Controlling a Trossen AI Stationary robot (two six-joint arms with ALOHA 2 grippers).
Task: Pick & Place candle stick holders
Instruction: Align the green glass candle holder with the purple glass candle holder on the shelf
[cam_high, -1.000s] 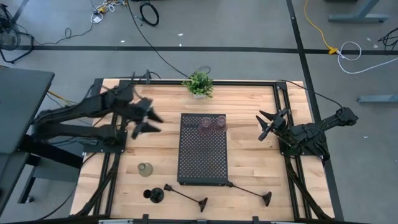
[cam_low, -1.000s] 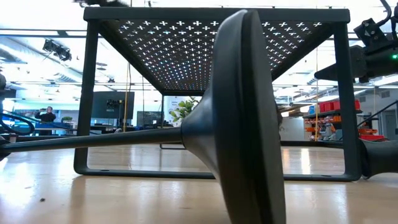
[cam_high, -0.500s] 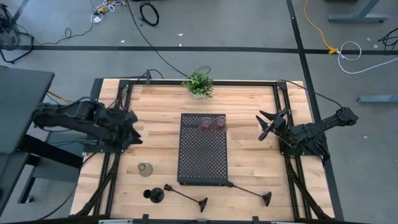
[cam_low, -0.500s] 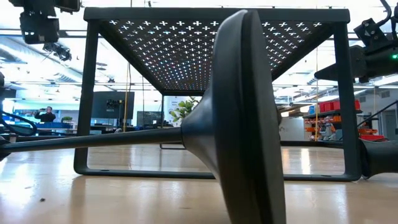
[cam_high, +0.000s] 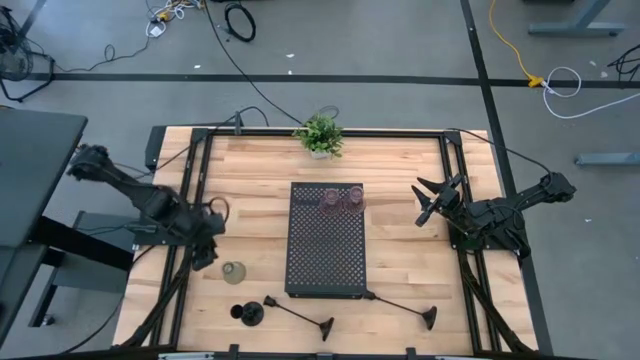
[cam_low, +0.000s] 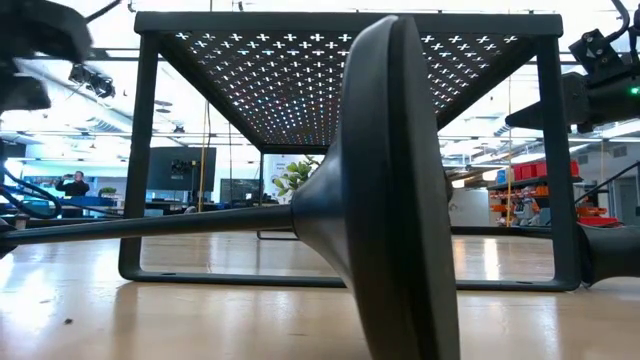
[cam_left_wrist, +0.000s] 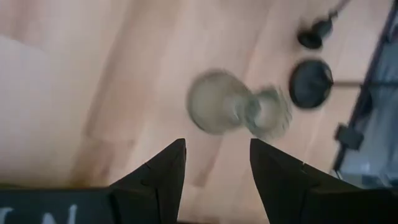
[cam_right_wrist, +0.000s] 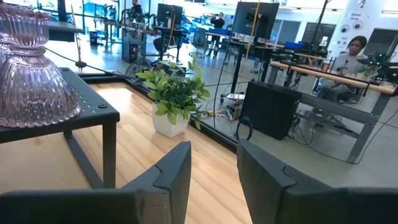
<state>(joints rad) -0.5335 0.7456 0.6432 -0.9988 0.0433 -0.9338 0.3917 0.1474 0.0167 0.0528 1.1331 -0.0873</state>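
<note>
An olive-green glass cup (cam_high: 234, 272) sits on the table at the near left; it also shows in the left wrist view (cam_left_wrist: 236, 111). My left gripper (cam_high: 207, 254) is open just left of it and above it, its fingers (cam_left_wrist: 163, 171) short of the cup. Two pinkish glass cups (cam_high: 341, 200) stand on the far end of the black perforated tray (cam_high: 326, 262). A short black holder (cam_high: 249, 313) and two long-stemmed black holders (cam_high: 298, 314) (cam_high: 402, 308) lie near the front edge. My right gripper (cam_high: 430, 200) is open and empty, right of the tray.
A small potted plant (cam_high: 319, 135) stands at the far edge. The tray stands on legs (cam_low: 140, 150) above the table. In the low view a long-stemmed holder's round base (cam_low: 390, 190) fills the foreground. Black rails (cam_high: 180, 290) run along both table sides. People show in the room beyond.
My left gripper has swung from beside the tray's far left corner toward the table's near edge and a little left, going down toward the olive-green cup. The cups, holders and my right arm have kept still.
</note>
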